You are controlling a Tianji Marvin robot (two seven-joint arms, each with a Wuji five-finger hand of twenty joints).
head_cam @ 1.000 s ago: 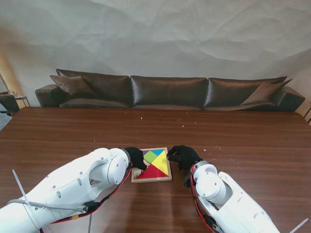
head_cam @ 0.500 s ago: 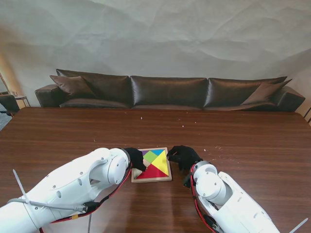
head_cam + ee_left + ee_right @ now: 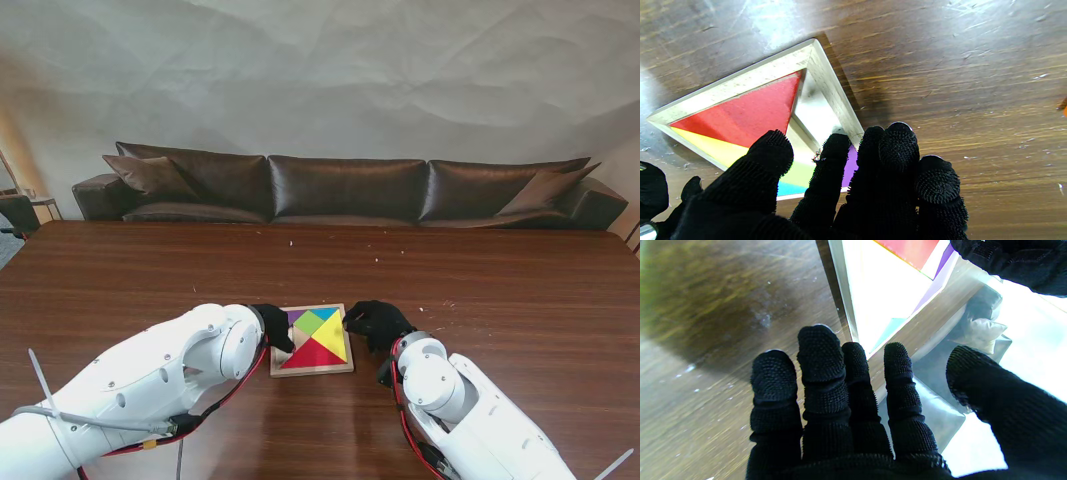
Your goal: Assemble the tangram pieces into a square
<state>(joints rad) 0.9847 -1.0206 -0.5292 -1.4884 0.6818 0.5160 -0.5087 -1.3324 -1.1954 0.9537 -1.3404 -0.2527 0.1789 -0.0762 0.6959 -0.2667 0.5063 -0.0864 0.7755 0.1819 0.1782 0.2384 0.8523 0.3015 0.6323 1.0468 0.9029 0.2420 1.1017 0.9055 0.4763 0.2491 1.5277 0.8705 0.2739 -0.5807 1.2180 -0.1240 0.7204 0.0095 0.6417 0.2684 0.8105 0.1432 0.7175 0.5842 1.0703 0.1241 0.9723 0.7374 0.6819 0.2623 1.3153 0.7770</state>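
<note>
- Hands first: the left hand (image 3: 276,327) rests at the left edge of the wooden tray (image 3: 311,368), fingers spread and holding nothing; the right hand (image 3: 374,322) sits at its right edge, fingers loose, also empty.
- Tray on the brown table (image 3: 500,290) holds a red triangle (image 3: 310,355), yellow triangle (image 3: 333,337), green piece (image 3: 311,322), blue piece (image 3: 325,313) and purple piece (image 3: 298,319).
- Left wrist view alone shows a bare parallelogram-shaped gap (image 3: 815,115) beside the red triangle, one fingertip (image 3: 836,141) at the purple piece.
- Sofa (image 3: 345,188) stands beyond the table.

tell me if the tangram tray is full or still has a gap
Still has a gap. The left wrist view shows bare tray floor between the red triangle and the wooden frame, beside the left robot hand.
</note>
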